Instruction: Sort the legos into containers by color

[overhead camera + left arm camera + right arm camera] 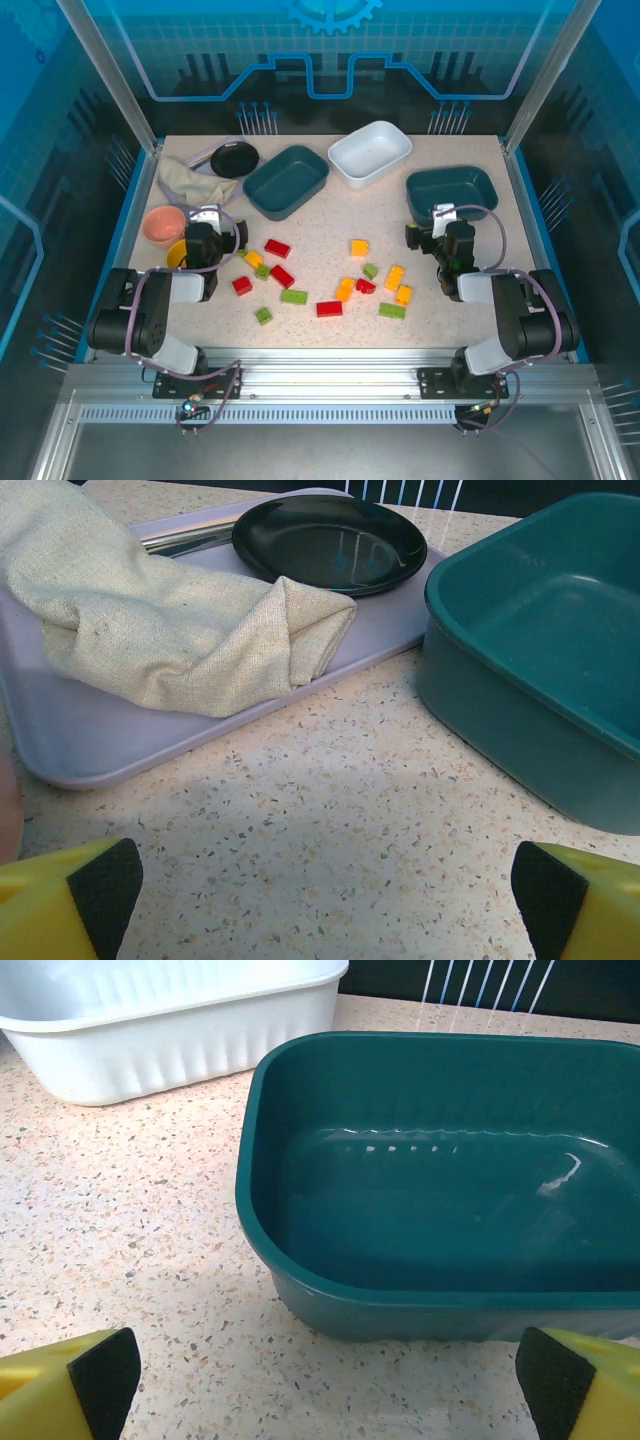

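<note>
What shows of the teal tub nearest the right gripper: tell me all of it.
The right teal tub is a dark teal rounded rectangle of glossy plastic, upright and empty. It sits on the speckled table at the far right, just beyond the open right gripper, touching nothing else. The white tub stands close on its left, apart.

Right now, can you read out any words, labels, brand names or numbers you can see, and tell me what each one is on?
No text here can be read.
The left arm's white tag: too small to read.
The right arm's white tag: too small to read.
The gear emblem at the back: a symbol, no words.
The teal tub, white tub and legos: no print visible.
</note>
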`<act>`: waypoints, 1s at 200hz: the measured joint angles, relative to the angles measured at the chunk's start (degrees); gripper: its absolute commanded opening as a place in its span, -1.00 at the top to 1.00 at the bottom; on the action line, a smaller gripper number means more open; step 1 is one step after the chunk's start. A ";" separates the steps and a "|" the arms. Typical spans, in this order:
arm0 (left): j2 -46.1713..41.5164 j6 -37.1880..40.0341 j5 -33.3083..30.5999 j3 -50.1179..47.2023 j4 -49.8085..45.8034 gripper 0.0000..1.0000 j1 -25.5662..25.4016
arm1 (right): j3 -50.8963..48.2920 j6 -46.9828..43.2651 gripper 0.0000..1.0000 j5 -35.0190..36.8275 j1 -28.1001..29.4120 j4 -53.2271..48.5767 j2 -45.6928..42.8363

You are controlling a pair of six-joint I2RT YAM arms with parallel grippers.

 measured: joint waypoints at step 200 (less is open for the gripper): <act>-11.98 1.03 -10.14 14.36 -20.76 -0.98 -9.79 | 10.80 3.54 -1.00 7.26 0.39 -19.54 -14.27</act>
